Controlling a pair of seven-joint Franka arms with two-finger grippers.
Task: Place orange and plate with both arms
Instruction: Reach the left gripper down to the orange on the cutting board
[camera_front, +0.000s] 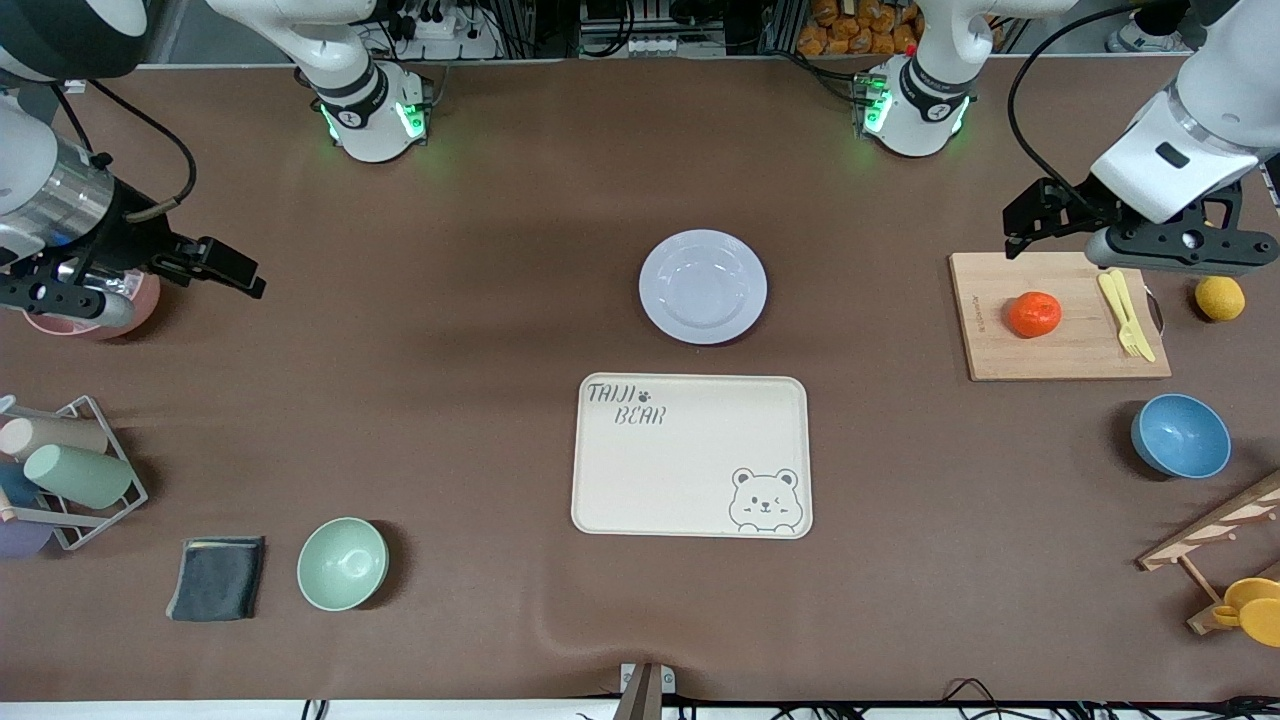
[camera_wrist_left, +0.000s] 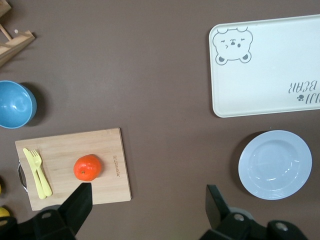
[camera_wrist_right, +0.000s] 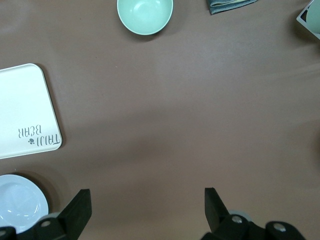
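Note:
The orange (camera_front: 1034, 314) (camera_wrist_left: 87, 167) lies on a wooden cutting board (camera_front: 1060, 345) (camera_wrist_left: 70, 150) toward the left arm's end of the table. The pale plate (camera_front: 703, 286) (camera_wrist_left: 275, 164) (camera_wrist_right: 20, 202) rests empty on the brown table, just farther from the front camera than the cream bear tray (camera_front: 692, 455). My left gripper (camera_front: 1015, 232) (camera_wrist_left: 148, 195) hangs open and empty in the air over the table by the board's corner. My right gripper (camera_front: 240, 272) (camera_wrist_right: 146, 196) hangs open and empty over bare table at the right arm's end.
A yellow fork (camera_front: 1125, 312) shares the board, with a lemon (camera_front: 1220, 298) beside it. A blue bowl (camera_front: 1181, 436) and wooden rack (camera_front: 1215, 535) stand nearer the camera. At the right arm's end are a pink bowl (camera_front: 135, 305), cup rack (camera_front: 70, 475), dark cloth (camera_front: 216, 577) and mint bowl (camera_front: 342, 563).

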